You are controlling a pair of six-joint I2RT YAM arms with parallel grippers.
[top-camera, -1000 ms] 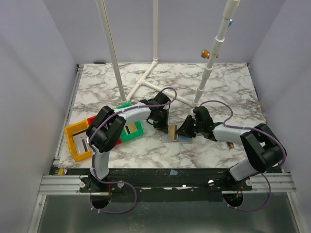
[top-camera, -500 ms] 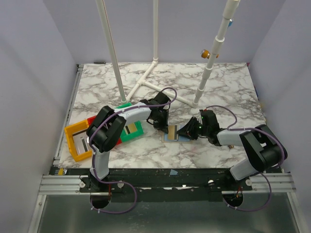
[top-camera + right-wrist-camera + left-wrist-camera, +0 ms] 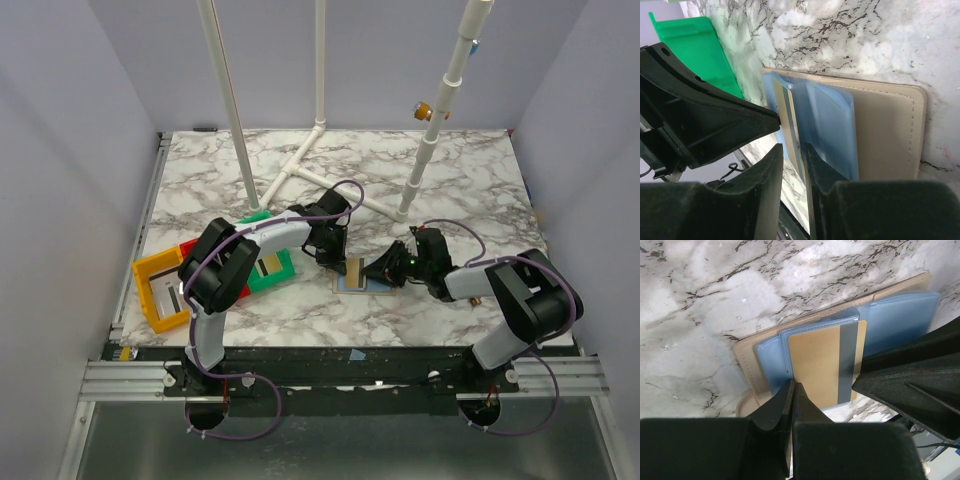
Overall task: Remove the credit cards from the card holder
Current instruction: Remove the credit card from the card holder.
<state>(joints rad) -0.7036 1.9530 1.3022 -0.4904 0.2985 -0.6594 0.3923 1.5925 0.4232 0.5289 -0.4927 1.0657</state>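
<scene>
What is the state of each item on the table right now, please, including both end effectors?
card holder: lying open, blue pockets facing up.
gold card: partly out of the card holder.
left end effector: shut, tips against the card holder.
right end effector: closing on the gold card.
green bin: open, seems to hold a flat item.
yellow bin: open, seems to hold a flat item.
</scene>
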